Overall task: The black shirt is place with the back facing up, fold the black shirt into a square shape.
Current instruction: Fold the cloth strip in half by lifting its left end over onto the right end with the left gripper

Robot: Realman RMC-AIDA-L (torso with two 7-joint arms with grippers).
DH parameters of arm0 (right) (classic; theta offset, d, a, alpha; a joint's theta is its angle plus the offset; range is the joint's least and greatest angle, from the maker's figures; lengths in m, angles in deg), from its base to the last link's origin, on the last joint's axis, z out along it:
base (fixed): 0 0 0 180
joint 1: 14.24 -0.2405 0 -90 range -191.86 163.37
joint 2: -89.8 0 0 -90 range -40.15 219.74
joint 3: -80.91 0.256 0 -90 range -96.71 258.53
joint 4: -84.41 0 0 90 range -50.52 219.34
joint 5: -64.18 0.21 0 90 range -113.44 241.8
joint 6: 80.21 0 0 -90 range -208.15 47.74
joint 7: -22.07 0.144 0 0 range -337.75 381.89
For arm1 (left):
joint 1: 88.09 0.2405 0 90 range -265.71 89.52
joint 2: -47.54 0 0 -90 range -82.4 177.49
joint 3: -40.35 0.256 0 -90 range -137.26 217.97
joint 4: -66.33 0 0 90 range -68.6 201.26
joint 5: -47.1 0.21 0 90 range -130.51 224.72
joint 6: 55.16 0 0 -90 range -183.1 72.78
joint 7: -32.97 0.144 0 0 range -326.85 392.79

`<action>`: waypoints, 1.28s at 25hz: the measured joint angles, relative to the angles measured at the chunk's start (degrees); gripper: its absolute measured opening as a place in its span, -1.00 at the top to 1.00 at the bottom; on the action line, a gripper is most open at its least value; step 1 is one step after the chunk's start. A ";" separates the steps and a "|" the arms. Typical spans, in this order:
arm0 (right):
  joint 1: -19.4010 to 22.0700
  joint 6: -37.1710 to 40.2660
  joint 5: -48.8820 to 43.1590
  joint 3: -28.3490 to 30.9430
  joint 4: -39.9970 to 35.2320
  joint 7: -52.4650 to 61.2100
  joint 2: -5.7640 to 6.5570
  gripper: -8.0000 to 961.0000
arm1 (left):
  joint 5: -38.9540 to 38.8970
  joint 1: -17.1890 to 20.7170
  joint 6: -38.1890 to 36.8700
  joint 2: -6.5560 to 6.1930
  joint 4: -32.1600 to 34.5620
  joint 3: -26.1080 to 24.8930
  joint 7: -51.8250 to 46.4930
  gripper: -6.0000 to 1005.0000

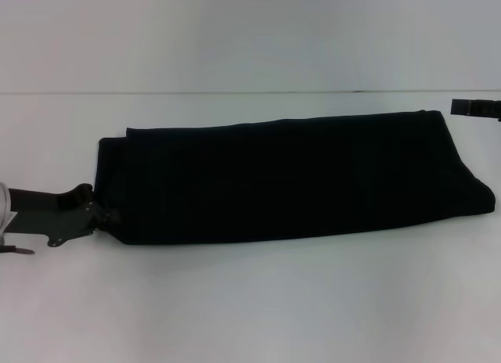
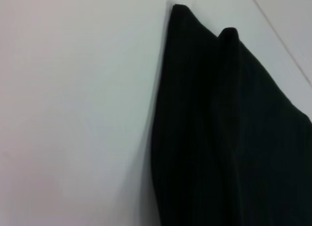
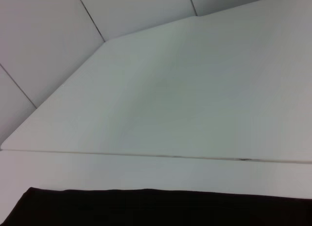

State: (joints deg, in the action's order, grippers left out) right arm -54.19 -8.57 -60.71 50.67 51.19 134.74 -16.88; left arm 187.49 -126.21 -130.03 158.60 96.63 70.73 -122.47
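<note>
The black shirt (image 1: pixel 290 179) lies folded lengthwise on a white table (image 1: pixel 250 300).

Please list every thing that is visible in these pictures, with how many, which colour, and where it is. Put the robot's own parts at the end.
black shirt: one, plain black, folded into a long band lying across the middle of the table, running left to right.
table: one, white, under the shirt and filling most of the head view.
wall: white panels with thin seams, behind the table's far edge.
left gripper: one, black, on a dark arm at the left side, at the near left corner of the shirt.
right gripper: one, black, only partly in view at the right edge, beside the far right corner of the shirt, apart from it.
</note>
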 joint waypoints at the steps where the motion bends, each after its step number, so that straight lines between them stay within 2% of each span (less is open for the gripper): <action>1: 0.00 0.00 0.00 0.05 0.00 0.00 -0.07 -0.41 | -0.17 0.16 0.10 0.08 0.00 -0.48 0.85 0.65; 7: 0.13 -0.12 0.16 0.28 0.00 -0.11 -0.75 -0.41 | -3.51 2.21 0.42 0.68 -0.22 -4.77 9.58 0.91; 14: -0.33 -1.00 0.82 0.64 -0.05 -0.03 -2.76 -0.41 | -5.28 5.32 0.74 0.71 0.97 -7.63 19.49 0.91; 21: -0.82 -3.14 4.19 0.79 0.36 0.00 -3.63 -0.41 | -4.54 11.39 -1.43 -1.50 7.26 -14.39 21.65 0.91; 25: -0.83 -3.99 4.68 0.76 0.43 0.00 -3.75 -0.41 | -4.25 13.30 -4.52 -2.46 10.94 -17.19 21.18 0.91; 28: -0.46 -4.26 4.77 0.79 0.25 0.00 -3.76 -0.41 | -5.25 12.48 -9.04 -3.25 11.92 -18.61 21.14 0.91; 30: 0.23 -4.40 4.79 1.01 0.05 0.01 -3.52 -0.41 | -7.14 10.19 -14.05 -3.45 11.83 -18.38 21.45 0.91; 32: 1.20 -4.44 4.81 1.86 -0.01 -0.09 -3.03 -0.41 | -9.33 6.30 -19.51 -2.99 10.70 -16.67 22.32 0.91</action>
State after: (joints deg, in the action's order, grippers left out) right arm -52.99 -13.01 -55.90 52.53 51.17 134.65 -19.91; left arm 178.16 -119.91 -149.54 155.61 107.33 54.06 -100.14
